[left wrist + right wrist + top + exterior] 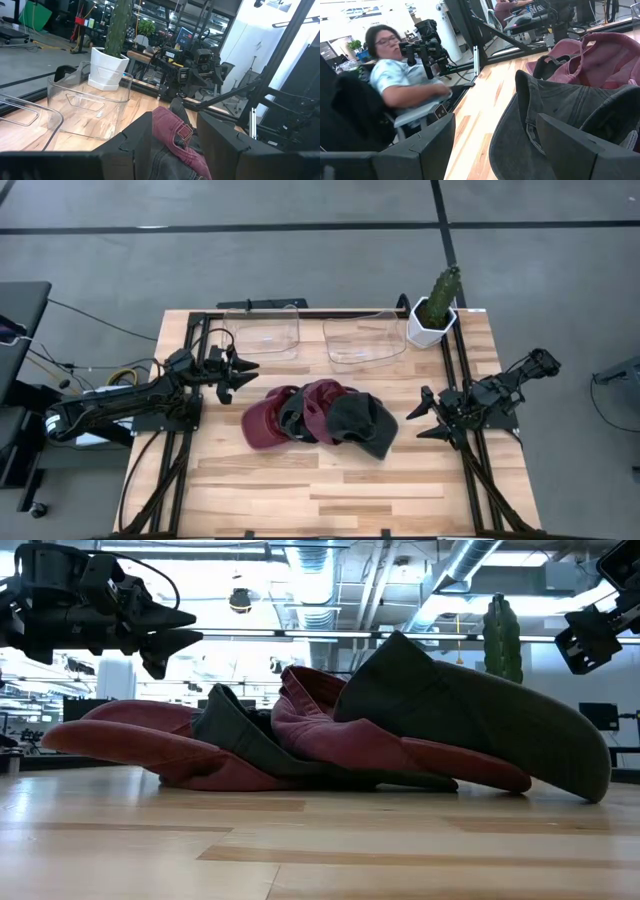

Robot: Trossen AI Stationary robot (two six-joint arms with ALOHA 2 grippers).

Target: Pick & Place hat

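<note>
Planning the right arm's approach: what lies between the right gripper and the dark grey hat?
Only bare wooden table, in the high view, separates the right gripper from the dark grey hat.

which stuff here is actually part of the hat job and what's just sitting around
Part of the job:
- pile of caps, maroon and dark grey
- two clear bins, likely drop spots
- left gripper, open, beside the pile
- right gripper, open, beside the pile

Just lying about:
- potted cactus
- cables off the table's left
</note>
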